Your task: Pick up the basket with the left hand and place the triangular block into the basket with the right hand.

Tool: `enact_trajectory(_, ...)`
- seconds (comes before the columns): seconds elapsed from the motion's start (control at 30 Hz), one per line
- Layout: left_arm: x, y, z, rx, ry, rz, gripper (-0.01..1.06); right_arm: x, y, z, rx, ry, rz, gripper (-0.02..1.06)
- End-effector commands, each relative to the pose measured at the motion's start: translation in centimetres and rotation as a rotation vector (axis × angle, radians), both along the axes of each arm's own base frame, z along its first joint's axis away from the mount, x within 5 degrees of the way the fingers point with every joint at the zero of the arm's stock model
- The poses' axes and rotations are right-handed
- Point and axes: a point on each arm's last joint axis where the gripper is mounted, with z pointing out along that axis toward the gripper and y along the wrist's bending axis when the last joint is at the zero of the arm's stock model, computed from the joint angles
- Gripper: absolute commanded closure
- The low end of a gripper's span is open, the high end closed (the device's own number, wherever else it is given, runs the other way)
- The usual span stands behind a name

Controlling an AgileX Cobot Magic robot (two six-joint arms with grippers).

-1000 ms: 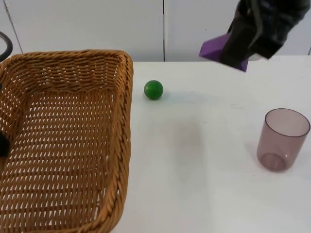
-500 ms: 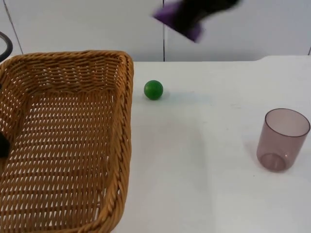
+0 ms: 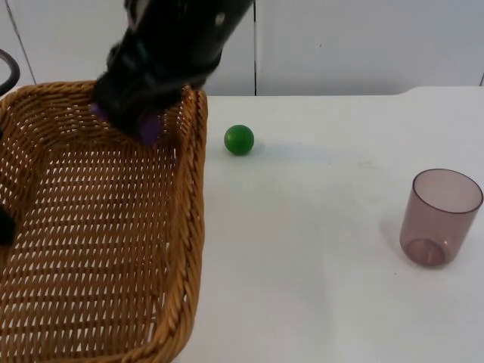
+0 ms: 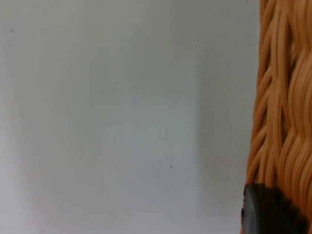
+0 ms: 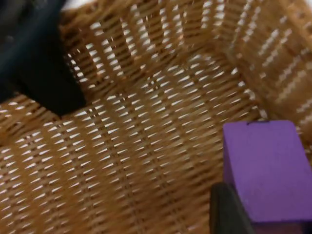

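Purple block (image 5: 265, 168), pinched in right gripper (image 3: 125, 121) fingers, now moved over basket (image 3: 189, 227); basket wall clamped by left gripper (image 4: 265, 209).

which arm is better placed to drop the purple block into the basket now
Right. The right gripper holds the purple block above the basket, with the woven floor directly beneath it. The left gripper is at the basket's rim, holding it.

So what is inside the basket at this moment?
Nothing lies on the basket floor. The right gripper holds the purple block above it. The arm hides the far corner. The left gripper grips the rim.
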Motion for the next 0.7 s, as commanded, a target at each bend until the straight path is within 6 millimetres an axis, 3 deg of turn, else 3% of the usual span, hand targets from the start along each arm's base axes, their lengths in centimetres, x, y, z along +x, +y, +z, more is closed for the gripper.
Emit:
enact_trajectory(0.0,0.0,-0.1,0.2,-0.021,-0.001,0.019,1.05,0.1,0.5,-0.3,0.018,0.005,-0.009,0.68)
enact_trajectory(0.1,-0.1,-0.1,0.2,-0.024,0.003,0.016,1.05,0.3,0.4,0.1,0.033,-0.003,-0.029,0.36)
enact_trajectory(0.17,-0.1,-0.2,0.2,-0.027,0.005,0.017,1.05,0.4,-0.2,1.4,0.044,-0.031,-0.032,0.25)
enact_trajectory(0.2,-0.1,-0.2,0.2,-0.027,0.005,0.017,1.05,0.4,-0.2,1.4,0.044,-0.031,-0.032,0.25)
enact_trajectory(0.33,-0.1,-0.2,0.2,-0.028,0.006,0.016,1.05,0.1,-2.9,6.8,0.113,-0.103,-0.062,0.20)
enact_trajectory(0.37,-0.1,-0.2,0.2,-0.028,0.006,0.016,1.05,0.1,-2.9,6.8,0.113,-0.103,-0.062,0.20)
enact_trajectory(0.53,0.0,-0.1,0.2,-0.019,-0.002,0.039,1.05,-2.0,-8.8,14.7,0.216,-0.195,-0.127,0.20)
enact_trajectory(0.57,0.0,-0.1,0.2,-0.019,-0.002,0.039,1.05,-2.0,-8.8,14.7,0.216,-0.195,-0.127,0.20)
enact_trajectory(0.67,0.1,0.0,0.2,-0.016,-0.003,0.038,1.05,-4.5,-12.3,17.1,0.267,-0.251,-0.163,0.20)
